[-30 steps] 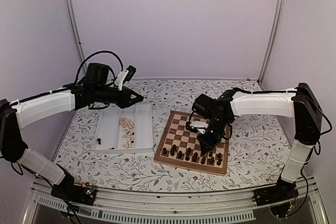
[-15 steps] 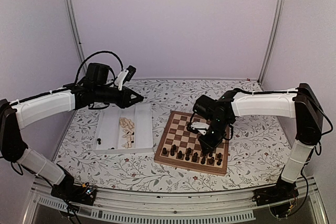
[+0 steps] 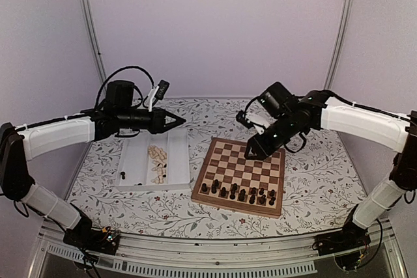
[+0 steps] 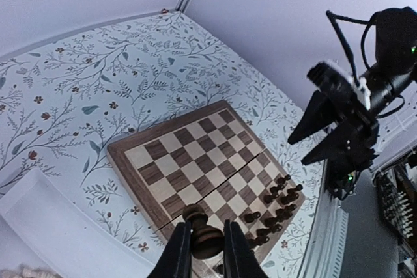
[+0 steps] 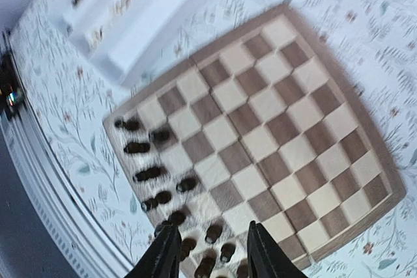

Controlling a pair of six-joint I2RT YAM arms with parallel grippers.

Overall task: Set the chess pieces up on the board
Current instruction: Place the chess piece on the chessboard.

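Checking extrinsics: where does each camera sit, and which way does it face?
Top external: above, behind the bases; looks down on the board, tray, left gripper, right gripper.
Left wrist: faces across the board; its fingers grip a dark piece; right gripper opposite.
Right wrist: looks down on the board; its open fingers show.
Shared: board with dark pieces.

Board (image 3: 242, 161): dark pieces (image 3: 238, 193) upright on near rows; dark pawn (image 4: 205, 244), apparently, in left hand (image 4: 207, 227).

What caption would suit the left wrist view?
Left hand grips a dark piece; board and open right hand ahead.
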